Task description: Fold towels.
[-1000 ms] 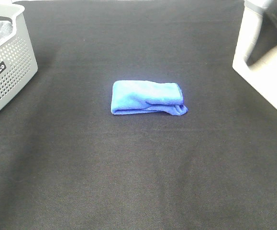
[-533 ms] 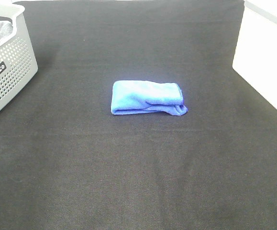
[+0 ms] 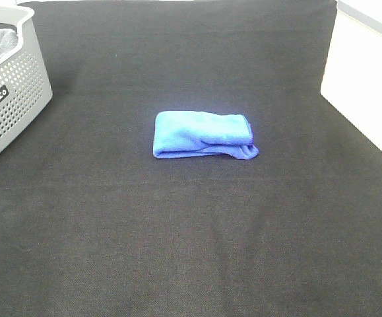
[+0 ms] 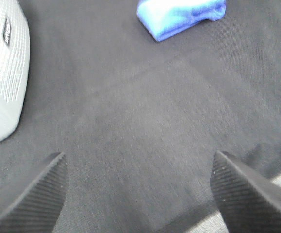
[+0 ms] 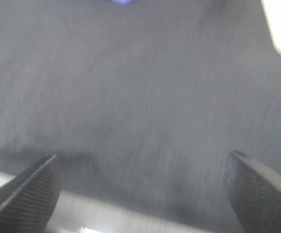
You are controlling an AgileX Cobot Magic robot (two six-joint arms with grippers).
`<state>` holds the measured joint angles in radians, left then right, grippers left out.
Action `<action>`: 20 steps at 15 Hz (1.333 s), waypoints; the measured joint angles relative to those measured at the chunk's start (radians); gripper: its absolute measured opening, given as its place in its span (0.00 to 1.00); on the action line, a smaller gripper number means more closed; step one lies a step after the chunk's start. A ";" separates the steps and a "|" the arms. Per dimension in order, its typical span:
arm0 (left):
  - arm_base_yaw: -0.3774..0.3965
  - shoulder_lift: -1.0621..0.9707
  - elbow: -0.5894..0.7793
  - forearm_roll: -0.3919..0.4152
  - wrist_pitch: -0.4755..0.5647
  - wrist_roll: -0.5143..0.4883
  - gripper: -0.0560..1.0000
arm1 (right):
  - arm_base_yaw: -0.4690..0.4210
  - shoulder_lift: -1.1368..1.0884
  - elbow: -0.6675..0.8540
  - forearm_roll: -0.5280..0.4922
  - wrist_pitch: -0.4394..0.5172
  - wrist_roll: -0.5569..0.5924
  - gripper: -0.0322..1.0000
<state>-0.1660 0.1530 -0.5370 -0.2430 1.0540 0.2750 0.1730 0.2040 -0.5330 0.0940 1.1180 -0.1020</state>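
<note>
A blue towel (image 3: 202,135), folded into a small rectangle, lies in the middle of the black table (image 3: 191,224). It also shows in the left wrist view (image 4: 181,17), and a sliver of it shows in the right wrist view (image 5: 123,2). My left gripper (image 4: 139,194) is open and empty, hovering over bare cloth well short of the towel. My right gripper (image 5: 142,191) is open and empty over bare cloth near the table's edge. Neither arm shows in the exterior high view.
A grey perforated basket (image 3: 6,86) with cloth inside stands at the far left; it also shows in the left wrist view (image 4: 2,73). A white surface (image 3: 369,86) borders the table at the right.
A grey object at the top right of the exterior high view a second ago has left the view. The towel has not moved.
</note>
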 joint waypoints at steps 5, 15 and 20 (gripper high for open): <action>0.000 0.000 0.026 -0.006 0.003 0.025 0.78 | 0.000 -0.036 0.021 0.000 -0.042 -0.010 0.87; 0.000 0.000 0.027 -0.007 0.005 0.027 0.78 | 0.000 -0.036 0.025 0.000 -0.045 -0.010 0.87; 0.121 -0.004 0.027 -0.009 0.005 0.029 0.78 | -0.016 -0.036 0.027 0.000 -0.045 -0.010 0.87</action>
<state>-0.0450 0.1490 -0.5100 -0.2520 1.0590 0.3040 0.1570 0.1680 -0.5060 0.0940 1.0730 -0.1120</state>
